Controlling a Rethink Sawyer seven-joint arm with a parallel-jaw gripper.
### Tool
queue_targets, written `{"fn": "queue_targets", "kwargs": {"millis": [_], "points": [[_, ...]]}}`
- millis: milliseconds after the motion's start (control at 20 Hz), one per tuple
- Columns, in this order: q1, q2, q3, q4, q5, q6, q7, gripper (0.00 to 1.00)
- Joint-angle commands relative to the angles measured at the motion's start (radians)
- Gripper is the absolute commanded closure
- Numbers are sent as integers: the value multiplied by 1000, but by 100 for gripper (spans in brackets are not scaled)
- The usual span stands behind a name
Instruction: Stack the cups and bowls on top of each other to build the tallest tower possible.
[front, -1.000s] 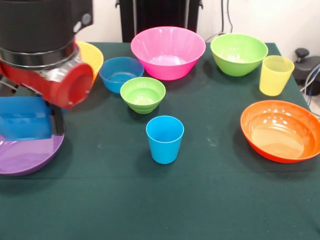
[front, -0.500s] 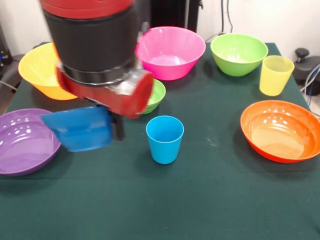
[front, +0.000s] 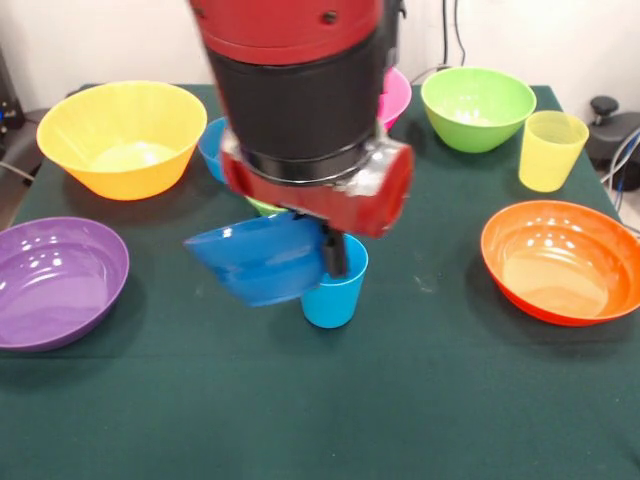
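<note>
The robot's gripper (front: 325, 245) hung below the red and black arm (front: 300, 100), its dark fingers (front: 334, 252) pinching the rim of the small glossy dark blue plastic bowl (front: 258, 262); only one finger showed clearly, and how wide the pair stood could not be read beyond that pinch; the bowl hung tilted, off the dark green counter (front: 420, 400), just beside the light blue tapered plastic cup (front: 335, 290), overlapping its left side; the cup stood upright near the counter's middle, its rim partly hidden by the finger and bowl.

The arm covered much behind it; the large pink bowl (front: 396, 92) showed only as a sliver at its right; the small light blue bowl (front: 212, 145) showed as an edge at its left; a scrap of the small lime green bowl (front: 262, 207) peeped out under the wrist.

The large yellow-orange bowl (front: 120, 135) and the larger green bowl (front: 478, 105) sat at the far side; the translucent ribbed yellow cup (front: 551, 150) stood upright near the green bowl; the purple bowl (front: 55, 280) was cut off by the left edge, the orange bowl (front: 560, 260) by the right edge.
</note>
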Motion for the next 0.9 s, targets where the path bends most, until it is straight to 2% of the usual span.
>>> {"fn": "queue_targets", "kwargs": {"millis": [50, 300, 500, 600, 900], "points": [[30, 22, -30, -53, 62, 269, 226, 100], [33, 70, -193, -116, 189, 382, 255, 100], [30, 138, -415, -147, 418, 414, 302, 100], [16, 175, -573, -169, 557, 412, 307, 100], [-78, 253, -1175, -218, 1072, 411, 274, 100]]}}
